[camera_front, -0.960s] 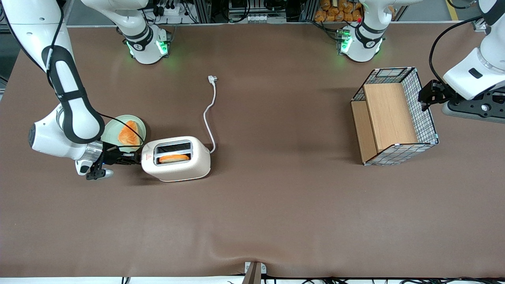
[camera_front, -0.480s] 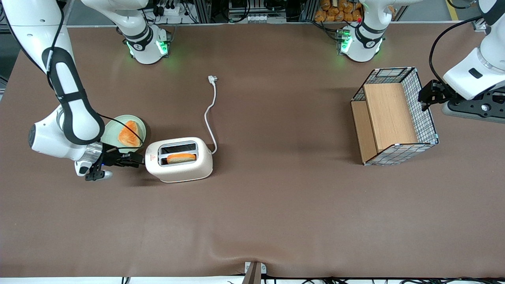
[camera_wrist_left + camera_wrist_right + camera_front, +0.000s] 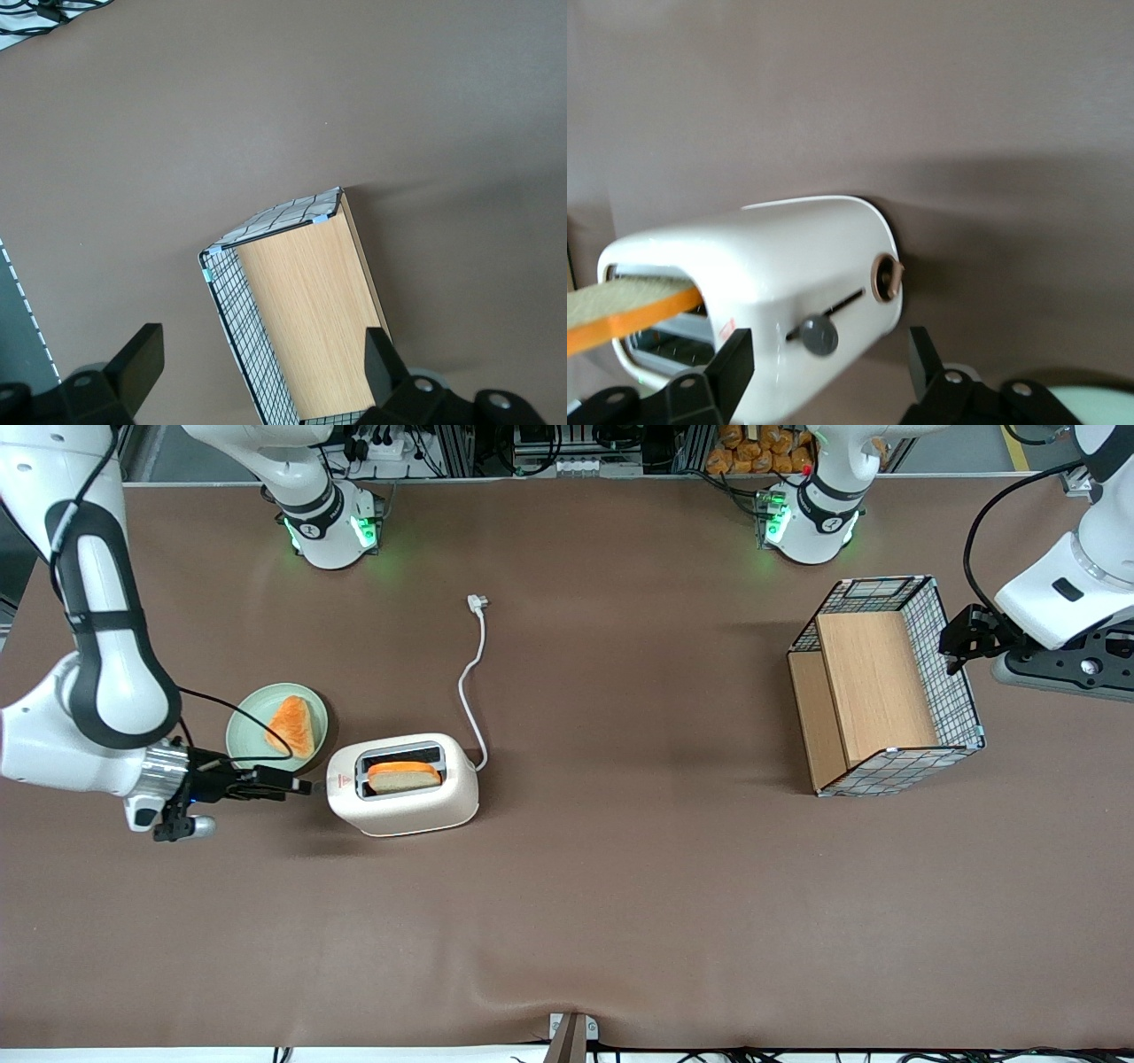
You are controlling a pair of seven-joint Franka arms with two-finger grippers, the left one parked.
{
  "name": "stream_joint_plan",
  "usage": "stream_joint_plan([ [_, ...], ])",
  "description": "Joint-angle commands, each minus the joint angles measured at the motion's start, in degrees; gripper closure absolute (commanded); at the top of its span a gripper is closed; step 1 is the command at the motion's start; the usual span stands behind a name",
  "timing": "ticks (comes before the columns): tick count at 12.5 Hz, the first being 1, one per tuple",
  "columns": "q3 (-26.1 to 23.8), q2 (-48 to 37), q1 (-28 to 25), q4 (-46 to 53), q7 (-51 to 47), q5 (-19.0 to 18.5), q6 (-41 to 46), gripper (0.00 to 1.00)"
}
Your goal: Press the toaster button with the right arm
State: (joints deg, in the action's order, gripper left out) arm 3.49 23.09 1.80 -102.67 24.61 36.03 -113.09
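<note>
The right arm (image 3: 97, 646) hangs low near the working arm's end of the table (image 3: 620, 886), and its gripper (image 3: 297, 786) points straight at the toaster's (image 3: 403, 784) narrow end, apart from it with a thin strip of bare table between. Fingers (image 3: 713, 390) are spread, framing that end in the wrist view. The toaster button (image 3: 819, 336) sticks out there, grey and round on a slot, nothing touching it. 1 slice of toast (image 3: 404, 776) stands up out of the slot nearer the front camera. A green plate (image 3: 246, 731) with 1 orange wedge (image 3: 291, 725) sits just beside the gripper, farther from the camera. The white cord (image 3: 471, 682) trails toward the table's back edge. Wide open brown surface runs to the front edge.
</note>
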Motion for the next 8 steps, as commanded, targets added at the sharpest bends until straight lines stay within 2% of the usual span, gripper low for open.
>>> stream_joint_plan([
  [1, -0.07, -2.95, 1.19, 4.13, -4.99, -6.65, 7.42, 0.24],
  [3, -0.24, -5.58, 0.92, 9.05, -11.22, -14.37, 13.66, 0.24],
  [4, -0.5, -7.08, 0.75, 10.9, -13.26, -18.41, 16.3, 0.09],
  [5, -0.94, -8.4, 0.75, 12.22, -13.89, -21.67, 18.33, 0.0],
  [8, -1.03, -12.97, 0.75, 13.98, -13.98, -27.23, 23.69, 0.0],
])
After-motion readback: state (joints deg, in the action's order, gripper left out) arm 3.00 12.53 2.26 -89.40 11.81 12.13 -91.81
